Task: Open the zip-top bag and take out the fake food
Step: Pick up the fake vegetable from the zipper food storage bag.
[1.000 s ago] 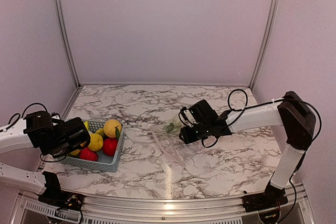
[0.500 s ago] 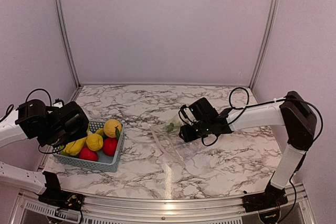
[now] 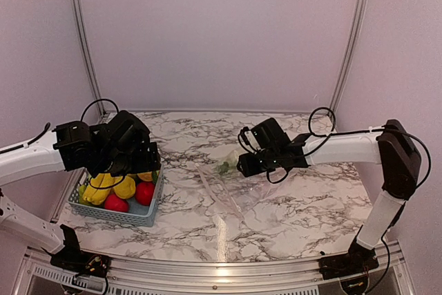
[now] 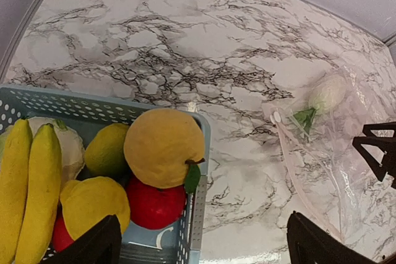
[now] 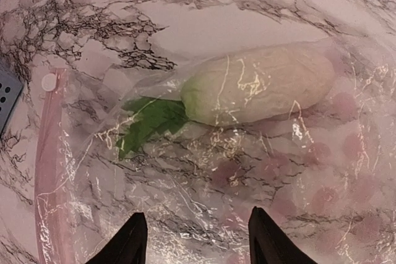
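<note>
- Zip-top bag (image 5: 204, 171): clear, crinkled, lying flat on the marble; pink zip strip along its left edge.
- Cabbage (image 5: 260, 91): pale green-white, green leaf at one end, lying on its side inside the bag.
- Remaining fake food (image 4: 93, 171): two bananas, lemon, orange, green pear, red apples, piled together.

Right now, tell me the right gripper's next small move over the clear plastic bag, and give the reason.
Probably lower the right gripper onto the clear crinkly zip-top bag and pinch the film. Its fingers are open and hover just above the bag, holding nothing. The pale green-white leafy cabbage is inside, and the pink zip strip looks flat, so the bag first needs a grip.
</note>
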Robot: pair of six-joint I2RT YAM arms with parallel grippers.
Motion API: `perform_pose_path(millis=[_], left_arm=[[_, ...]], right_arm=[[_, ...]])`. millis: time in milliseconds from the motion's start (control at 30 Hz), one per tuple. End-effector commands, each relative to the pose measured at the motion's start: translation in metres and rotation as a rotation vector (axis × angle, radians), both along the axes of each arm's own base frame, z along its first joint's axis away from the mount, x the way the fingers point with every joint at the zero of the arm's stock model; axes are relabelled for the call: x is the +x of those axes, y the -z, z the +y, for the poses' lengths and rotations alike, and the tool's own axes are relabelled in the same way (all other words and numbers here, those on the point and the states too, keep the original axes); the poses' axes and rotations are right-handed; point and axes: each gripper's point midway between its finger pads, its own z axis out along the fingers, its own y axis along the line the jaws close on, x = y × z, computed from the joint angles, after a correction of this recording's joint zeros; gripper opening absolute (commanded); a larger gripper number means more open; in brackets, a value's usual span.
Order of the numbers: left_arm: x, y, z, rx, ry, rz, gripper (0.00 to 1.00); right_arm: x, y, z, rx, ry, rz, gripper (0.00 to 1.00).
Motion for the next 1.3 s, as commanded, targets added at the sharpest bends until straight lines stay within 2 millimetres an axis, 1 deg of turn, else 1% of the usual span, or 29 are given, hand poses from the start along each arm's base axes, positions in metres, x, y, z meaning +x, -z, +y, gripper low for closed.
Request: perform_pose_path(millis=[0,167,267,333,433,567,667,833,900,1033,1100,1267], left_arm=[[0.015,-0.003,-0.057,-0.105,0.161,-0.018,0.96],[0.022,0.015,-0.097,-0.179,0.255,0.001,0.96],[0.024,0.026,-0.113,-0.209,0.287,0.021,0.95],[0.025,0.03,-0.119,-0.226,0.298,0.022,0.95],[0.027,0.034,-0.122,-0.236,0.296,0.022,0.95],[0.031,0.04,-0.117,-0.238,0.276,0.027,0.96],[0.032,0.038,-0.115,-0.255,0.269,0.02,0.96],[0.03,0.04,-0.114,-0.28,0.265,0.02,0.96],[0.03,0.04,-0.114,-0.294,0.262,0.016,0.96],[0.028,0.042,-0.115,-0.325,0.263,0.018,0.95],[0.027,0.043,-0.117,-0.333,0.27,0.023,0.95],[0.025,0.046,-0.121,-0.353,0.283,0.031,0.95]], right_arm=[[0.016,-0.028,-0.01,0.02,0.049,-0.036,0.54],[0.018,-0.033,-0.017,0.022,0.066,-0.031,0.54],[0.014,-0.037,-0.015,0.024,0.043,-0.02,0.54],[0.008,-0.041,-0.012,0.029,0.021,-0.02,0.54],[-0.003,-0.047,0.0,0.027,-0.025,-0.031,0.55],[-0.028,-0.051,0.026,0.01,-0.107,-0.044,0.57],[-0.04,-0.045,0.038,-0.015,-0.134,-0.036,0.61],[-0.057,-0.037,0.053,-0.042,-0.162,-0.022,0.63],[-0.059,-0.03,0.056,-0.065,-0.16,-0.012,0.63],[-0.058,-0.017,0.057,-0.094,-0.143,0.008,0.63],[-0.056,-0.012,0.058,-0.104,-0.14,0.015,0.61],[-0.058,-0.005,0.062,-0.119,-0.151,0.03,0.6]])
